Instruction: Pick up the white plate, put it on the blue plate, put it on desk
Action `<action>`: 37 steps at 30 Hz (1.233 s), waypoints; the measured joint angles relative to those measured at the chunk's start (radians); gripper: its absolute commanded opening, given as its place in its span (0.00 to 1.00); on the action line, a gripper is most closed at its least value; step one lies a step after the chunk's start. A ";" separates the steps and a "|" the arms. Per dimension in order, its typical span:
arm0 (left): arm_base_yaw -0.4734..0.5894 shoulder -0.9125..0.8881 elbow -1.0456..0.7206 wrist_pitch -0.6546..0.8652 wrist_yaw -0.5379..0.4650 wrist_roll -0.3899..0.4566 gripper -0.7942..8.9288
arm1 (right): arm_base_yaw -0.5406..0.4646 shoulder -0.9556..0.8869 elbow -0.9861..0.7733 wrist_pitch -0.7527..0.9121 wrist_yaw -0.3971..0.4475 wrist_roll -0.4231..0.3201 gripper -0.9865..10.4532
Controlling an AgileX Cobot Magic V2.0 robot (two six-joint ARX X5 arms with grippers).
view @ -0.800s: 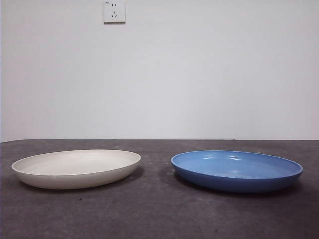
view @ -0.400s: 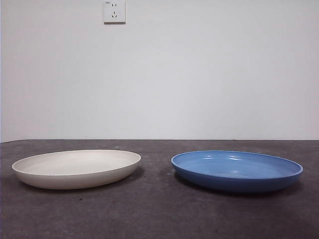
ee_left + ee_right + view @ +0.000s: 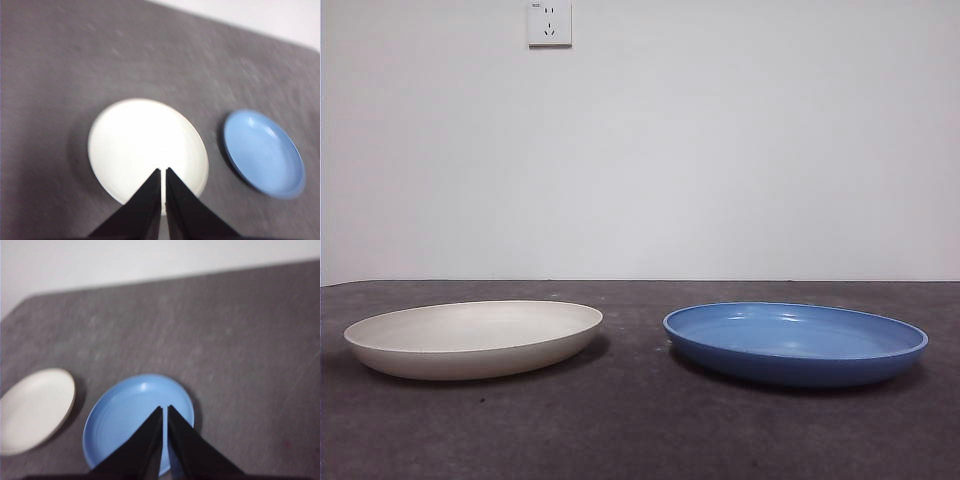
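The white plate (image 3: 473, 338) rests flat on the desk (image 3: 630, 420) at the left; the blue plate (image 3: 795, 343) rests flat at the right, a gap between them. In the left wrist view my left gripper (image 3: 163, 170) hangs high above the white plate (image 3: 145, 145), jaws shut and empty, with the blue plate (image 3: 262, 152) off to one side. In the right wrist view my right gripper (image 3: 164, 408) hangs high above the blue plate (image 3: 132, 410), jaws shut and empty, with the white plate (image 3: 35, 407) beside it. Neither gripper shows in the front view.
A white wall with a power socket (image 3: 549, 22) stands behind the desk's far edge. Bare desk surface lies between and in front of the two plates.
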 measured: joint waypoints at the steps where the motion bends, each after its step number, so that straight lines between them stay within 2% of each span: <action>1: -0.012 0.024 0.024 -0.027 0.011 0.018 0.10 | 0.005 0.027 0.026 -0.027 -0.011 -0.011 0.09; 5: -0.077 0.103 0.110 -0.129 0.019 0.078 0.10 | 0.037 0.117 0.113 -0.128 -0.059 -0.053 0.09; 10: -0.165 0.169 0.190 -0.239 0.021 0.141 0.10 | 0.102 0.203 0.190 -0.285 -0.068 -0.111 0.09; 19: -0.243 0.191 0.206 -0.300 0.021 0.185 0.10 | 0.197 0.244 0.203 -0.431 -0.068 -0.179 0.09; 21: -0.243 0.191 0.206 -0.299 0.021 0.190 0.14 | 0.203 0.244 0.203 -0.431 -0.068 -0.182 0.10; 22: -0.243 0.191 0.206 -0.299 0.021 0.192 0.19 | 0.205 0.244 0.203 -0.430 -0.068 -0.183 0.13; 25: -0.243 0.191 0.206 -0.295 0.021 0.192 0.42 | 0.206 0.244 0.203 -0.430 -0.068 -0.183 0.32; 27: -0.243 0.191 0.206 -0.288 0.021 0.192 0.53 | 0.206 0.244 0.203 -0.430 -0.068 -0.183 0.41; 34: -0.243 0.200 0.207 -0.261 0.017 0.186 0.54 | 0.206 0.244 0.203 -0.428 -0.068 -0.183 0.42; 37: -0.243 0.231 0.207 -0.222 -0.021 0.165 0.54 | 0.206 0.244 0.203 -0.423 -0.068 -0.183 0.42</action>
